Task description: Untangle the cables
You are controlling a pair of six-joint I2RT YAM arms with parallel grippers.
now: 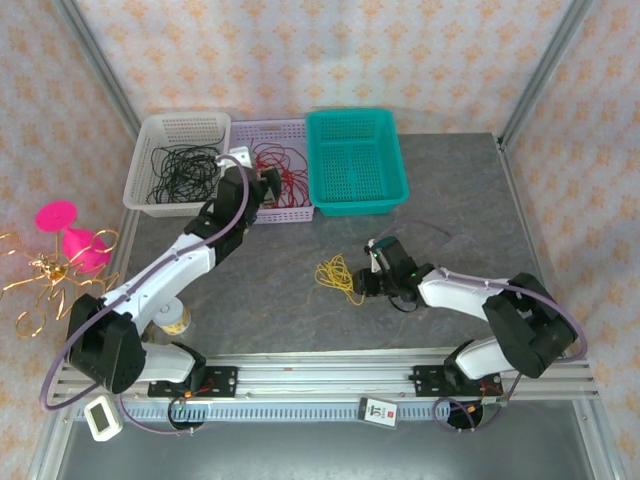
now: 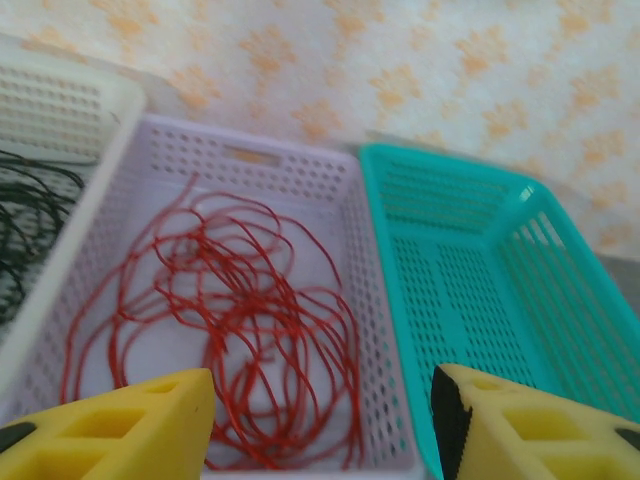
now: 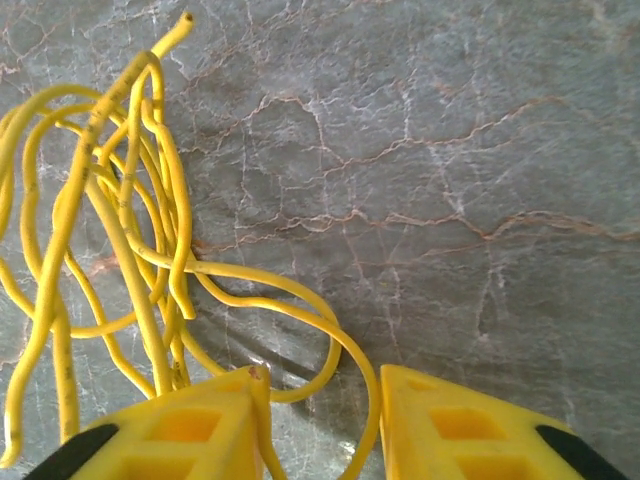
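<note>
Two claws logged. Right gripper [image 3: 322,400], arm stretched low and leftward, fingers apart with a strand of one yellow cable [image 3: 120,190] between them, on the grey marble table [image 3: 480,150]. Left gripper [image 2: 320,400], arm reaching forward, fingers apart above one red cable [image 2: 225,265] in the lilac basket [image 2: 250,155]. I counted one white basket [image 1: 148,135] and one teal basket [image 1: 355,200] beside it, with patterned wallpaper [image 2: 400,60] behind.

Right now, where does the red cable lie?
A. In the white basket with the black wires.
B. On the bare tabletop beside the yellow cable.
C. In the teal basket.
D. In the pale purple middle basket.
D: the red cable lies in loose loops inside the pale purple basket, between the white basket and the teal basket.
</note>
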